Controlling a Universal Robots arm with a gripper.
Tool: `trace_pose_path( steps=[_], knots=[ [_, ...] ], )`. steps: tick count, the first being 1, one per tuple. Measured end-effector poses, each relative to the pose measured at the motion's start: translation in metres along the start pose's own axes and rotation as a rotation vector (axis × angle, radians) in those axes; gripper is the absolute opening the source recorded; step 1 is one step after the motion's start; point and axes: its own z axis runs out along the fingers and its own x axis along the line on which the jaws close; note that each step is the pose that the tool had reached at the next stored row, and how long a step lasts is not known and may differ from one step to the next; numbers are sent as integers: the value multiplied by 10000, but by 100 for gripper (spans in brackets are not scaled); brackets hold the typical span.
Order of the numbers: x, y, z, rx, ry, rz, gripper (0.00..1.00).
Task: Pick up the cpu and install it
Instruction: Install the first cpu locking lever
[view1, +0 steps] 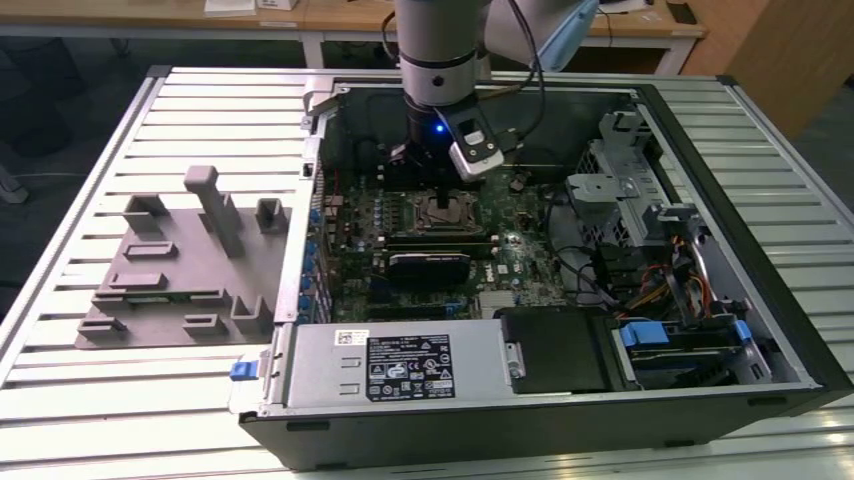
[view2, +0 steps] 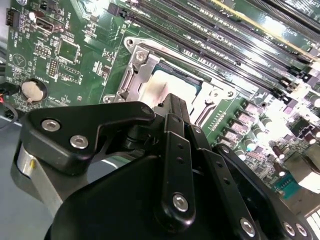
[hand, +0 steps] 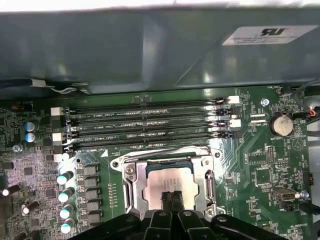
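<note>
Silver-topped, the cpu (hand: 171, 181) is seen lying flat inside the socket frame (hand: 131, 187) on the green motherboard (hand: 260, 165). Directly above it the pincer (hand: 173, 196) is held with fingertips drawn together, gripping nothing.

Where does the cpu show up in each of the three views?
Exterior view: the cpu sits in the socket mid-motherboard, right below the tool.
First wrist view: the pale square in the socket frame, just beyond the tool.
Second wrist view: partly behind the tool.
Shared landmark: the metal socket frame.
</note>
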Motion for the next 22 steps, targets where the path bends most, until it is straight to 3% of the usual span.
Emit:
trace_pose_path(
  steps=[8,14,20,22],
  knots=[
    [-13,2,-128,-1,-1,0,11],
    [-17,3,-137,69,10,-1,11],
    [-70,6,-131,110,405,14,11],
    [-107,9,-128,119,473,13,11]
  ],
)
